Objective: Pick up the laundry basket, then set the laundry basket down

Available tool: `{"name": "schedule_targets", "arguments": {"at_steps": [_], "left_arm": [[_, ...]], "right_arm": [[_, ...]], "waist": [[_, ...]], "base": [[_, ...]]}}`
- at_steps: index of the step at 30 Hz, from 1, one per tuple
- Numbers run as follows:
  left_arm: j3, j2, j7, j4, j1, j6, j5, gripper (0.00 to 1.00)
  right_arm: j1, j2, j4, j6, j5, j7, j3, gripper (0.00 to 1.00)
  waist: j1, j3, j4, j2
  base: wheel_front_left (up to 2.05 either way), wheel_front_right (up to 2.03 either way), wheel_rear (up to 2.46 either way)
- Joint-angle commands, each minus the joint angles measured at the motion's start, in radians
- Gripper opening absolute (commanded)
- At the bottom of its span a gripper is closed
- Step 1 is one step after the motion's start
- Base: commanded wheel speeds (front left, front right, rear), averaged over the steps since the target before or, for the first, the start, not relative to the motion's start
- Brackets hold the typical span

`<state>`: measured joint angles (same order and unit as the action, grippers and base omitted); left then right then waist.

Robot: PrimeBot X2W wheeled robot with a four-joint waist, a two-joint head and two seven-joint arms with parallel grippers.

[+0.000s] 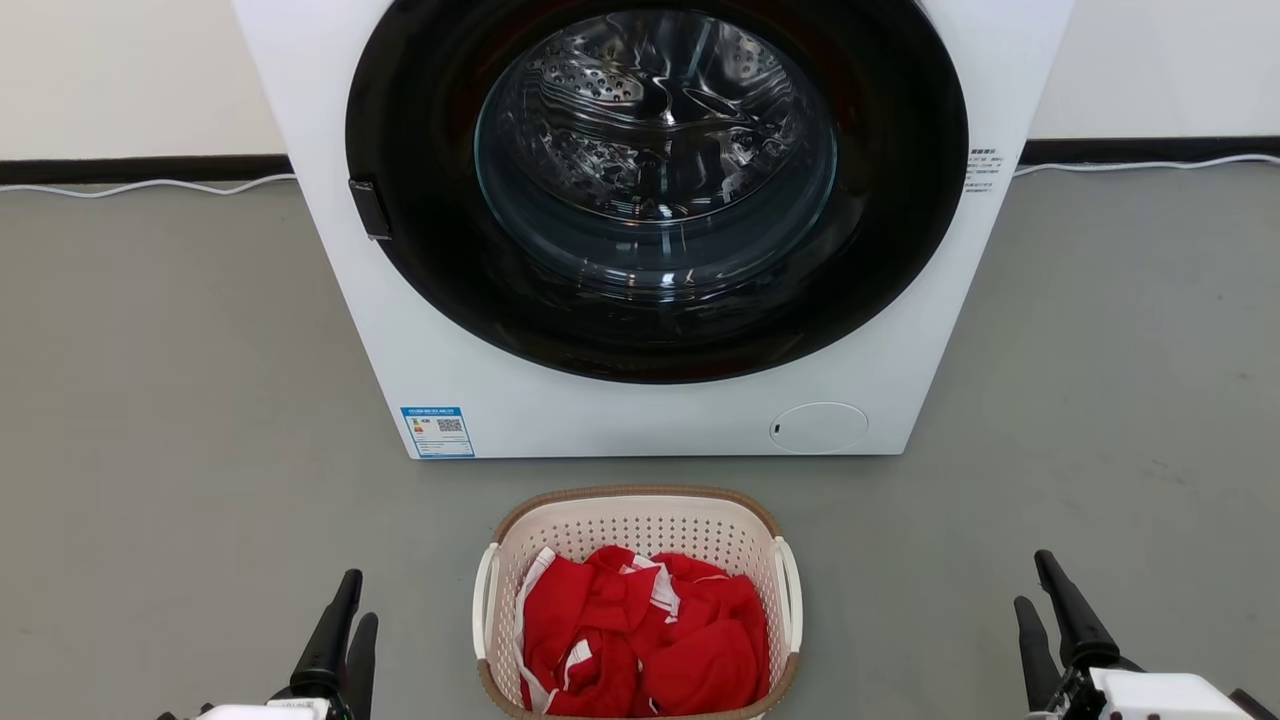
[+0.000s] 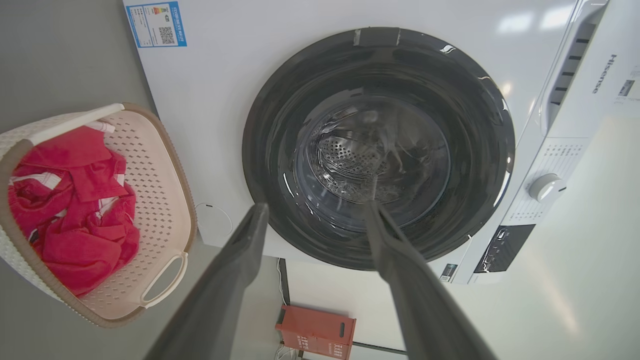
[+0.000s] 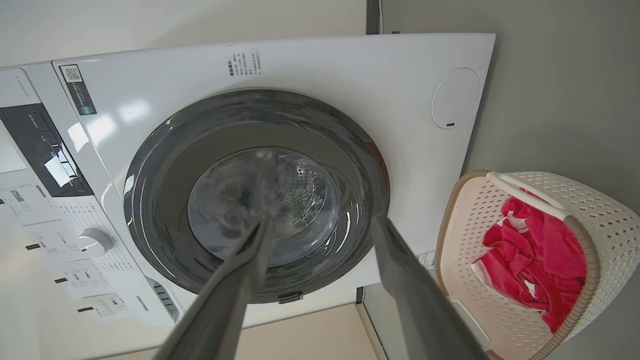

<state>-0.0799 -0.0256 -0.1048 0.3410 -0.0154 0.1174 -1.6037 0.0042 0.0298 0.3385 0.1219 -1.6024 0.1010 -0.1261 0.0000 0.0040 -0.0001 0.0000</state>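
Observation:
The laundry basket [image 1: 640,530] stands on the grey floor in front of the washer, cream and perforated with a brown rim and white side handles, holding red cloth [image 1: 645,635]. The basket [image 2: 160,200] lies at the left of the left wrist view and the basket [image 3: 600,220] at the right of the right wrist view. My left gripper [image 1: 350,605] is at the lower left, open and empty, well left of the basket. My right gripper [image 1: 1040,590] is at the lower right, open and empty, well right of it. Both point toward the washer.
A white front-loading washer [image 1: 640,420] with a dark round door [image 1: 655,190] stands just behind the basket. White cables [image 1: 150,186] run along the wall base. A red box [image 2: 316,330] sits beside the washer. Grey floor [image 1: 180,400] spreads to both sides.

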Motion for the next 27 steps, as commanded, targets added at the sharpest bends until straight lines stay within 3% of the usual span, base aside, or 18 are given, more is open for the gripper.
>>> {"name": "schedule_targets", "arguments": {"at_steps": [1,4,12,27], "left_arm": [[0.000,-0.005,0.006,-0.031,0.033,0.002,-0.003,1.00],[0.002,-0.006,0.011,-0.036,0.032,0.002,-0.005,1.00],[0.011,-0.010,0.031,-0.048,0.030,0.003,0.007,1.00],[0.045,-0.038,0.088,-0.043,0.054,0.004,0.156,1.00]], "right_arm": [[-0.032,0.006,-0.033,0.001,0.000,-0.011,0.007,1.00],[-0.029,0.007,-0.041,0.001,0.002,-0.019,0.014,1.00],[-0.024,0.008,-0.061,0.002,0.038,-0.043,0.029,1.00],[-0.034,0.009,-0.092,0.003,0.278,-0.086,0.050,1.00]], "waist": [[0.0008,-0.001,0.000,0.0000],[0.0023,-0.003,0.000,0.0000],[0.0001,-0.002,-0.001,0.0000],[0.0000,-0.007,-0.001,0.0000]], "base": [[0.00,0.00,0.00],[0.00,0.00,0.00],[0.00,0.00,0.00],[0.00,0.00,0.00]]}}
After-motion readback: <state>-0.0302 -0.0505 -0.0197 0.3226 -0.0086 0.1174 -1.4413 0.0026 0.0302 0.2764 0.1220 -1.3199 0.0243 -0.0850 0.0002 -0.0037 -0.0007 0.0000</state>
